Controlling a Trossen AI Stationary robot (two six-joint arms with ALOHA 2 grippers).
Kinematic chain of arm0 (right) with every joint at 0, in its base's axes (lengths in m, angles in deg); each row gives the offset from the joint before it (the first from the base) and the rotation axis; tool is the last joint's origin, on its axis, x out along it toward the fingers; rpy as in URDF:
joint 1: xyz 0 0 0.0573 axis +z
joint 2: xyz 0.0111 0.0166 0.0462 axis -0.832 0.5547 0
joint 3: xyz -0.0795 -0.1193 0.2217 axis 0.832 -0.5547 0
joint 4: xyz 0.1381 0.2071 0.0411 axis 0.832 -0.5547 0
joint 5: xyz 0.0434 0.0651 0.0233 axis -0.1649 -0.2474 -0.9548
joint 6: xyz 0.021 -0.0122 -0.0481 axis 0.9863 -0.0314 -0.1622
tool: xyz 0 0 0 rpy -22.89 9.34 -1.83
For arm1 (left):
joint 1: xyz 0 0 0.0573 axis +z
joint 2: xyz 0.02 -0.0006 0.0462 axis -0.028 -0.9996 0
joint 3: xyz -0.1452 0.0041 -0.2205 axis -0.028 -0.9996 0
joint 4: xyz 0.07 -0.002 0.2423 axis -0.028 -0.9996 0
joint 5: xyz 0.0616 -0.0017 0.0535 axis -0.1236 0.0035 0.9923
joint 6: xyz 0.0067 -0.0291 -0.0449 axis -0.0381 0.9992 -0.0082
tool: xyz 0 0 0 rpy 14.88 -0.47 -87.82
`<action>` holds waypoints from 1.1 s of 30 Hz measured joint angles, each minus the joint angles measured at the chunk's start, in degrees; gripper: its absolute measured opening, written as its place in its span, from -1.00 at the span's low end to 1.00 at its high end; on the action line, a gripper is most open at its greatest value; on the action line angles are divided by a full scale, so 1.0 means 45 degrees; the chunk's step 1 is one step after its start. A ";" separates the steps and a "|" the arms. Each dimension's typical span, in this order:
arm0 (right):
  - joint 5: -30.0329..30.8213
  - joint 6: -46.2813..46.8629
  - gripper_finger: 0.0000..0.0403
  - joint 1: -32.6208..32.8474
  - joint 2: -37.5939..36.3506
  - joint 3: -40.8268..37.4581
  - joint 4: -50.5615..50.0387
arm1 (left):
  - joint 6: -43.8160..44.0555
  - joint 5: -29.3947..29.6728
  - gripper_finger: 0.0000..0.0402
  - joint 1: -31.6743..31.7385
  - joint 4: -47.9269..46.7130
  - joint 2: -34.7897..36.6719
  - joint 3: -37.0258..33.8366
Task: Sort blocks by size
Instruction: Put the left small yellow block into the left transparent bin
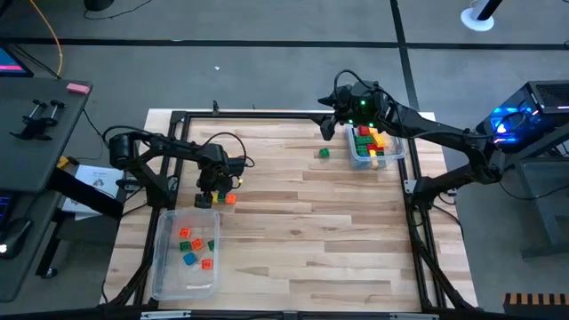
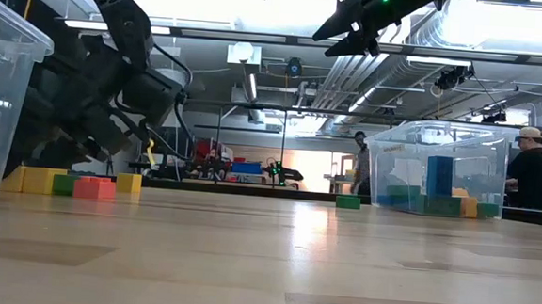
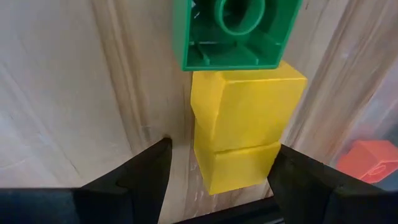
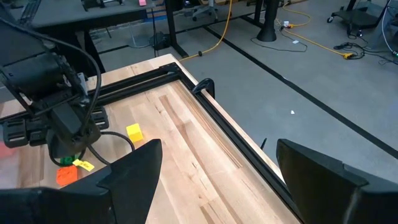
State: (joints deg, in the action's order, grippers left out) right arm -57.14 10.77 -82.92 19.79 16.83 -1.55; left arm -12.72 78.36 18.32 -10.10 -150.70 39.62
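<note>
Left gripper [image 1: 208, 197] low over the table's left side, just beyond the near-left clear bin [image 1: 162, 276], fingers spread and straddling a yellow block [image 3: 239, 127] from above, pads apart from its sides as far as the wrist view shows; near end of that block in full view between the fingers. Green block [image 3: 236, 34] touching the yellow one's far end, hollow underside up, upper part out of frame. Orange block [image 3: 371, 160] off to one side, partly hidden behind a finger [image 3: 311, 180]. From above, most of this cluster masked by the gripper, only an orange block [image 1: 230, 199] and bits of yellow and green showing. At table level, a row of yellow, green and red blocks [image 2: 73, 184] under the dark arm.

Right gripper [image 1: 331, 124] raised above the table's far edge, beside the far-right bin [image 1: 398, 153], fingers wide apart, nothing between them. Lone green block [image 1: 324, 153] on the wood just left of that bin. Sorted blocks inside both bins: orange, green, blue [image 1: 196, 247] near left; red, yellow, green [image 1: 371, 142] far right, too crowded to count.

People in the room behind, small and indistinct
</note>
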 joint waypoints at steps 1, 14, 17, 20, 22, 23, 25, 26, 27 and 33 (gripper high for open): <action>0.0000 0.0000 0.55 -0.0002 0.0000 0.0000 0.0000 | 0.0001 0.0009 0.17 0.0000 0.0006 0.0002 0.0037; 0.0009 0.0000 0.55 -0.0005 0.0000 0.0000 -0.0049 | -0.0121 0.1073 -0.54 0.0987 -0.0772 0.0377 0.1499; 0.0007 -0.0032 0.55 -0.0002 0.0000 0.0000 -0.0053 | 0.0579 0.2542 -0.54 0.2059 -0.0790 0.0957 0.1882; 0.0005 -0.0042 0.55 0.0000 0.0000 0.0000 -0.0062 | 0.2289 0.3128 -0.54 0.3114 -0.0766 0.1686 0.2442; 0.0008 -0.0044 0.55 -0.0001 0.0000 0.0000 -0.0150 | 0.4120 0.2282 -0.54 0.3521 -0.0503 0.2437 0.2852; 0.0004 -0.0044 0.55 -0.0001 0.0000 0.0000 -0.0209 | 0.5023 0.1329 -0.54 0.3566 -0.0282 0.2904 0.2982; 0.0004 -0.0044 0.55 -0.0005 0.0000 0.0000 -0.0354 | 0.6718 -0.0815 -0.54 0.3263 0.0161 0.3938 0.3104; 0.0004 -0.0048 0.55 0.0000 0.0000 0.0000 -0.0407 | 0.7629 -0.1614 -0.54 0.2895 0.0282 0.4455 0.3155; 0.0004 -0.0135 0.55 0.0000 0.0000 0.0000 -0.0463 | 0.8665 -0.2122 -0.54 0.2307 0.0305 0.4989 0.3208; 0.0004 -0.0656 0.55 -0.0005 0.0000 0.0000 -0.0548 | 1.5203 -0.2470 -0.54 -0.3203 -0.0533 0.7271 0.4065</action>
State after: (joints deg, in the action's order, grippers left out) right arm -57.12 7.81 -82.94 19.79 16.83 -4.01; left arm 55.69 67.25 3.90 -12.50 -117.98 57.91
